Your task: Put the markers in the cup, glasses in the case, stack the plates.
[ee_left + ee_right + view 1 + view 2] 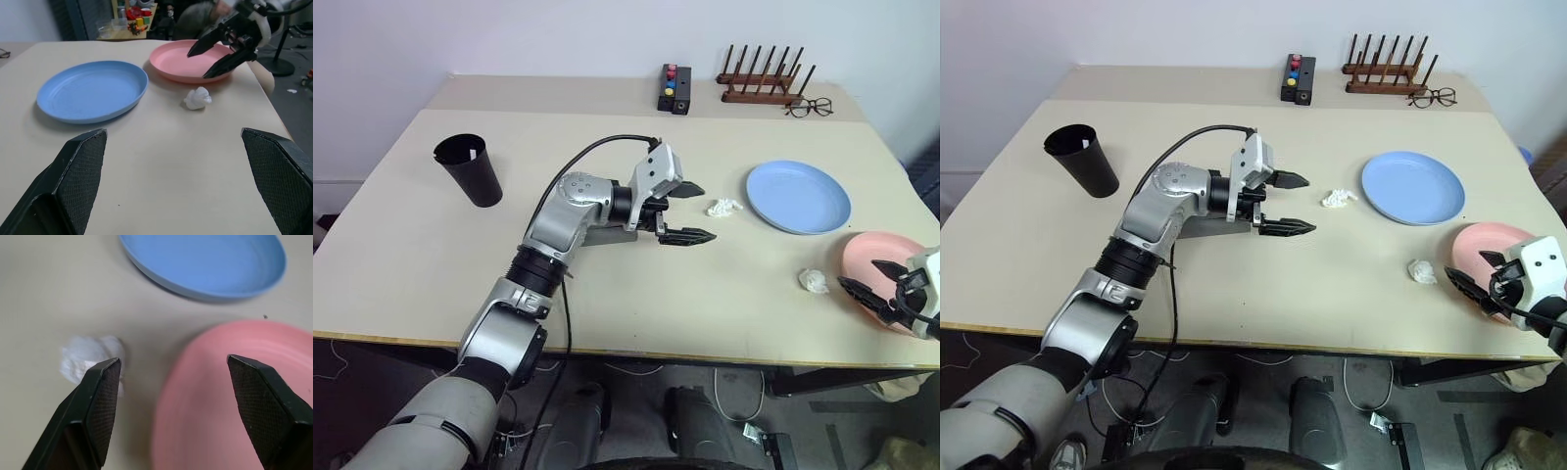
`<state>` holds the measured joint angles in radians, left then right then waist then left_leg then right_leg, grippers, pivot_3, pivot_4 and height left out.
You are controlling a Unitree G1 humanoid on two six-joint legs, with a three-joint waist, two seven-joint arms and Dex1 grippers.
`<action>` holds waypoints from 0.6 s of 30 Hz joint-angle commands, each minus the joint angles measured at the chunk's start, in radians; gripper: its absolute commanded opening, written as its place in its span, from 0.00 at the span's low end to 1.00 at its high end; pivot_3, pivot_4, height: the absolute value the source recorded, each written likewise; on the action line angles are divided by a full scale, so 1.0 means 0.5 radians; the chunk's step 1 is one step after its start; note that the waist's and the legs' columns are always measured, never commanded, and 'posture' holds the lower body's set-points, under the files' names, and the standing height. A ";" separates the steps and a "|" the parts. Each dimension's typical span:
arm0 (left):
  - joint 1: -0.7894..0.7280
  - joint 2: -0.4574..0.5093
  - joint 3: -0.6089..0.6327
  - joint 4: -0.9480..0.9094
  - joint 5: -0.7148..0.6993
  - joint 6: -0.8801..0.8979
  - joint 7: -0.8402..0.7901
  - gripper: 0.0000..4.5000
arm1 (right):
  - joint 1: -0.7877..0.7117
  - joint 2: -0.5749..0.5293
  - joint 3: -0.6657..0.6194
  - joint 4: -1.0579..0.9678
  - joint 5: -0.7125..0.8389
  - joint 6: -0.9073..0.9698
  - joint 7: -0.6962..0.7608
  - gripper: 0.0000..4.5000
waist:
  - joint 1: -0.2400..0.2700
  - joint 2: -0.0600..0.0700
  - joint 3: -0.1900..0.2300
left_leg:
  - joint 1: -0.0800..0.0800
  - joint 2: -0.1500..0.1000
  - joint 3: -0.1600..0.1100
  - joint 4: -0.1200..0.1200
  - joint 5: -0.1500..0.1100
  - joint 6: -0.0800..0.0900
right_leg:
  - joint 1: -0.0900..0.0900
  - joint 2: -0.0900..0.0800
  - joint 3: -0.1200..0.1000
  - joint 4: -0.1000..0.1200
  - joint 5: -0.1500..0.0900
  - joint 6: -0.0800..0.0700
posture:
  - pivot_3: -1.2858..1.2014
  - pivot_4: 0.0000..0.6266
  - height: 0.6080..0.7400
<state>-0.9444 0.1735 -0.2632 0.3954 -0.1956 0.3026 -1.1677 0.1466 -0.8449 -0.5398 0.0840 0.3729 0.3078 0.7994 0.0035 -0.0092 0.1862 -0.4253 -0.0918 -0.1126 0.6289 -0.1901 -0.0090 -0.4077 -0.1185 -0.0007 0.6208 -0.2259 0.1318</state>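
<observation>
The black cup (470,168) stands at the table's left. My left gripper (705,211) hovers open and empty over the table's middle, pointing toward the light blue plate (798,196). A grey case (607,235) lies mostly hidden under that arm. The pink plate (881,259) sits at the near right edge. My right gripper (173,361) is open over that plate's near-left rim, one finger above the plate and the other above the table, holding nothing. The markers are out of view.
Two crumpled white paper bits lie on the table, one (724,207) left of the blue plate, one (814,281) left of the pink plate. At the back stand a black box with coloured knobs (674,88), a wooden rack (762,83) and thin clear-lens spectacles (810,107).
</observation>
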 commanded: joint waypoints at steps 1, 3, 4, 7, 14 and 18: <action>-0.019 0.000 -0.015 -0.073 -0.051 0.032 -0.085 0.99 | -0.024 -0.018 0.008 0.059 -0.048 -0.087 0.010 0.78 | 0.006 0.000 0.000 | 0.000 0.000 0.000 0.000 0.000 0.000 | 0.000 0.000 0.000 0.000 0.000 0.000 | 0.52 0.24 1.00; -0.016 0.011 -0.030 -0.063 -0.037 0.008 -0.126 0.99 | -0.040 -0.008 0.034 0.088 -0.061 -0.107 0.012 0.78 | 0.007 0.000 0.000 | 0.000 0.000 0.000 0.000 0.000 0.000 | 0.000 0.000 0.000 0.000 0.000 0.000 | 0.52 0.24 1.00; -0.014 0.018 -0.046 -0.047 -0.011 -0.023 -0.137 0.99 | -0.052 -0.002 0.048 0.114 -0.069 -0.126 0.012 0.78 | 0.008 0.001 0.000 | 0.000 0.000 0.000 0.000 0.000 0.000 | 0.000 0.000 0.000 0.000 0.000 0.000 | 0.52 0.24 1.00; -0.009 0.036 -0.071 -0.050 0.007 -0.041 -0.161 0.99 | -0.052 0.021 0.062 0.172 -0.093 -0.180 0.001 0.78 | 0.013 0.000 0.000 | 0.000 0.000 0.000 0.000 0.000 0.000 | 0.000 0.000 0.000 0.000 0.000 0.000 | 0.52 0.24 1.00; -0.014 0.066 -0.111 -0.043 0.018 -0.063 -0.248 0.99 | -0.060 0.022 0.093 0.184 -0.108 -0.206 -0.005 0.78 | 0.014 0.001 0.000 | 0.000 0.000 0.000 0.000 0.000 0.000 | 0.001 0.000 0.000 -0.001 0.000 0.000 | 0.52 0.24 1.00; -0.020 0.076 -0.141 -0.043 0.030 -0.076 -0.287 0.99 | -0.046 0.057 0.109 0.187 -0.118 -0.234 -0.032 0.78 | 0.015 0.001 0.000 | 0.000 0.000 0.000 0.000 0.000 0.000 | 0.001 0.000 0.000 -0.001 0.000 0.000 | 0.52 0.24 1.00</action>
<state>-0.9432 0.2088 -0.3327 0.3917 -0.1835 0.2831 -1.2989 0.1247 -0.8222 -0.4739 0.1830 0.3179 0.2089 0.7915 0.0112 -0.0086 0.1863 -0.4252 -0.0919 -0.1126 0.6290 -0.1901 -0.0089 -0.4074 -0.1185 -0.0007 0.6202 -0.2259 0.1317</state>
